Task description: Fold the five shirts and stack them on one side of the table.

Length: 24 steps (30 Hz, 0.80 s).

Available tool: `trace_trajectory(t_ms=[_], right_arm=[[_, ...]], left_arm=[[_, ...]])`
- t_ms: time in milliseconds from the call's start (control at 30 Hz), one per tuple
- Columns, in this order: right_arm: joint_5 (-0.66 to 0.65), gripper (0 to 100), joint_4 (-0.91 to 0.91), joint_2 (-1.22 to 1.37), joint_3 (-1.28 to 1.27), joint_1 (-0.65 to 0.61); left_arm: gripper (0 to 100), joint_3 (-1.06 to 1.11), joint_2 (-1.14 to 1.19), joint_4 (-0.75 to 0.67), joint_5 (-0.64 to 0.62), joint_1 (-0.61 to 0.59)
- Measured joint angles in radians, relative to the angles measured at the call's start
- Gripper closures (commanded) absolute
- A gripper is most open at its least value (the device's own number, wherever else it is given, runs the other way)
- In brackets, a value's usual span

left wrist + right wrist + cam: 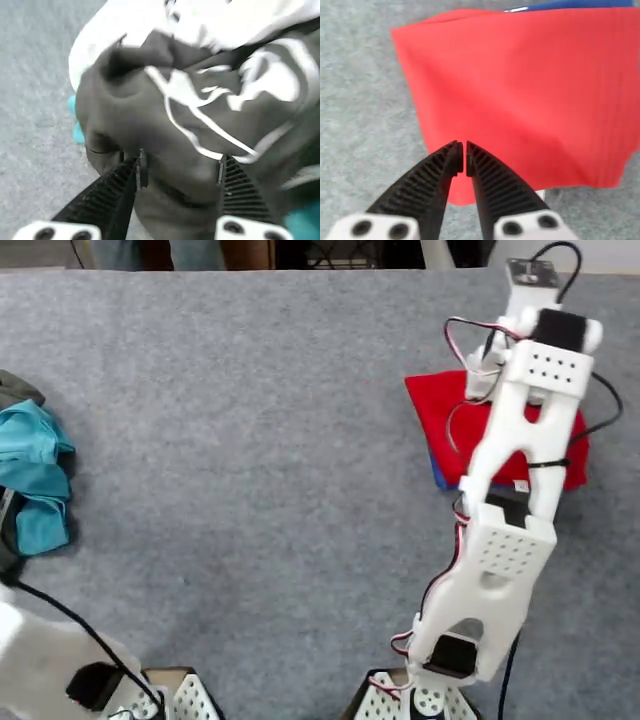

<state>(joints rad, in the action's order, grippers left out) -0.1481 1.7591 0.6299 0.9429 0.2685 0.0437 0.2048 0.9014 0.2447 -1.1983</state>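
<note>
Left gripper (180, 167): jaws partly open, fingertips above crumpled dark grey shirt (200, 115) with white print, nothing clamped; white shirt (125, 20) and teal shirt (77, 132) bunched beside it at the left edge of the table (250, 440). Right gripper (464, 150): fingers pressed together, empty, above folded red shirt (520, 90) lying on blue shirt (570, 4), right side

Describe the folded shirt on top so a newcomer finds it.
On the grey table, look beneath the outstretched right arm. There lies the red shirt, folded flat over a blue shirt. It is smooth and squared, unlike the crumpled teal shirt at the opposite edge.
</note>
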Motion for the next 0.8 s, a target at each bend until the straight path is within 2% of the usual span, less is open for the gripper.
trace_trajectory(t_ms=[167,233,367,633,800], right_arm=[[0.0,98.1,0.0,0.0,-0.018,-0.041],[0.0,98.1,0.0,0.0,-0.018,-0.046],[0.0,98.1,0.0,0.0,-0.018,-0.048],[0.031,98.1,0.0,0.0,-0.018,-0.048],[0.037,98.1,0.0,0.0,-0.018,-0.048]], left_arm=[[98,-0.176,0.236,0.04,-0.002,-0.012],[95,-0.27,0.252,0.123,-0.002,-0.012],[97,-0.451,0.256,0.315,0.002,0.014],[97,-0.945,0.256,0.789,-0.021,0.161],[97,-1.212,0.224,0.852,-0.138,0.244]])
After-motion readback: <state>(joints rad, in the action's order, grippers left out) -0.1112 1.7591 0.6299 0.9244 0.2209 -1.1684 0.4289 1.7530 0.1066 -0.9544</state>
